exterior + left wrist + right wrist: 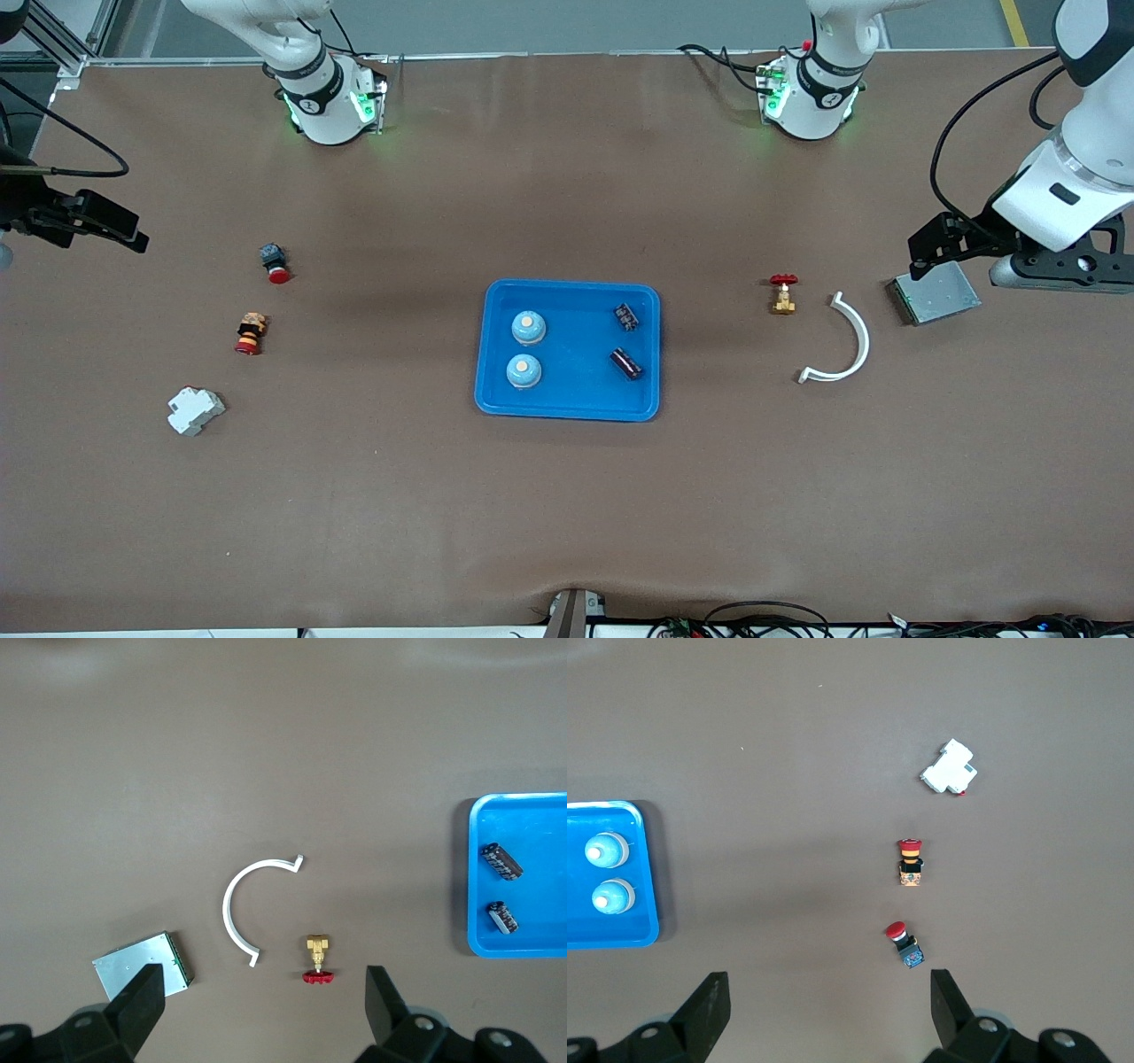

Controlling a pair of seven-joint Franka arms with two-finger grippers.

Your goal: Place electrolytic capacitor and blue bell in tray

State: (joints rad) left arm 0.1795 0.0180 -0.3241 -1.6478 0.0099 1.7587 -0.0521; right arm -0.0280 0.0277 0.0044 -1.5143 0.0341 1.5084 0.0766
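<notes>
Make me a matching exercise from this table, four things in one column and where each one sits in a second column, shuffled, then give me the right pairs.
Things:
1. blue bells
2. grey metal plate
3. white curved strip
4. white block

Places:
A. toward the right arm's end, nearest the front camera of the items there
B. in the tray
C. under the left gripper
D. beside the red-handled brass valve

Pairs: 1-B, 2-C, 3-D, 4-A

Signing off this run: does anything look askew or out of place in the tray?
Nothing stands out. Both blue bells sit upright in the tray, and both capacitors lie inside its rim, none overhanging.
</notes>
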